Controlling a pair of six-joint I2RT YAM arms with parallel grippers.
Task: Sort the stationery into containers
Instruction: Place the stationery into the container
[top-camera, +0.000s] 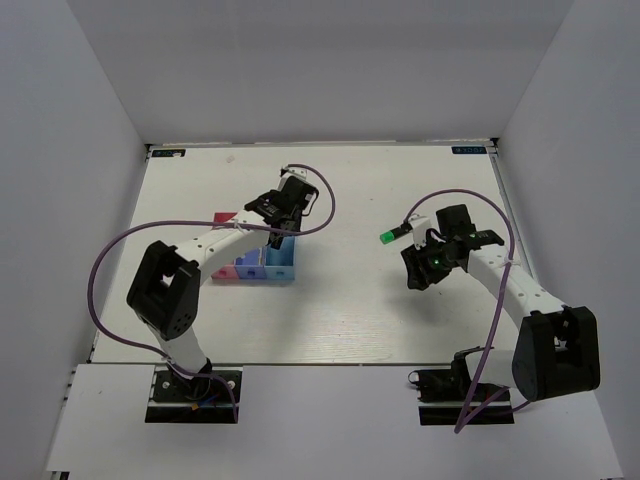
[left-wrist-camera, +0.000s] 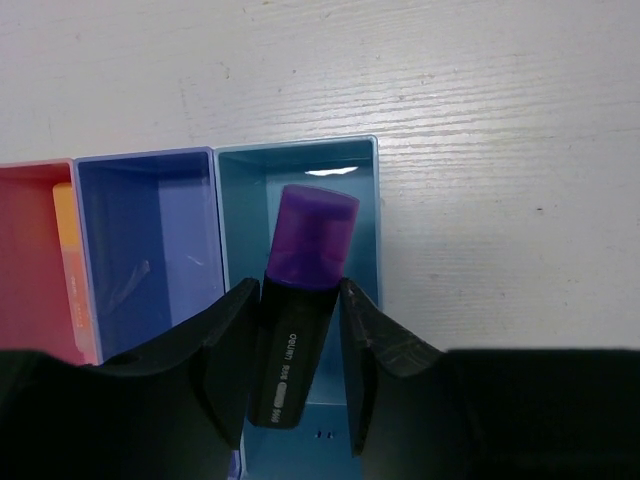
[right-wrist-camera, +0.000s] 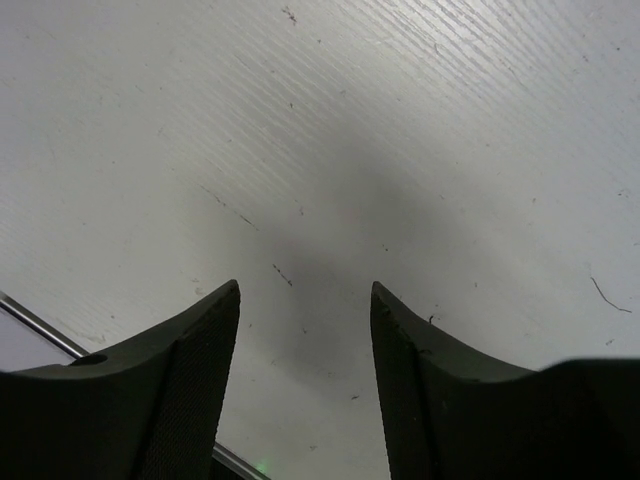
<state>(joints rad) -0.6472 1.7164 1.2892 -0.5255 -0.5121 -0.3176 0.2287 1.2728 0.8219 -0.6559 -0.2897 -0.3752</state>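
My left gripper (left-wrist-camera: 298, 292) is opening around a black highlighter with a purple end (left-wrist-camera: 315, 235) over the light blue bin (left-wrist-camera: 366, 215), purple end pointing away. In the top view this gripper (top-camera: 279, 230) hangs above the right end of the row of bins (top-camera: 256, 268). The dark blue bin (left-wrist-camera: 150, 250) looks empty. The pink-red bin (left-wrist-camera: 28, 260) holds an orange marker (left-wrist-camera: 68, 255). My right gripper (right-wrist-camera: 305, 292) is open and empty above bare table, at the right of the top view (top-camera: 419, 268). A green-ended highlighter (top-camera: 386, 237) pokes out to the left from its white top mount.
White walls enclose the white table (top-camera: 340, 320) on three sides. A purple cable loops off each arm.
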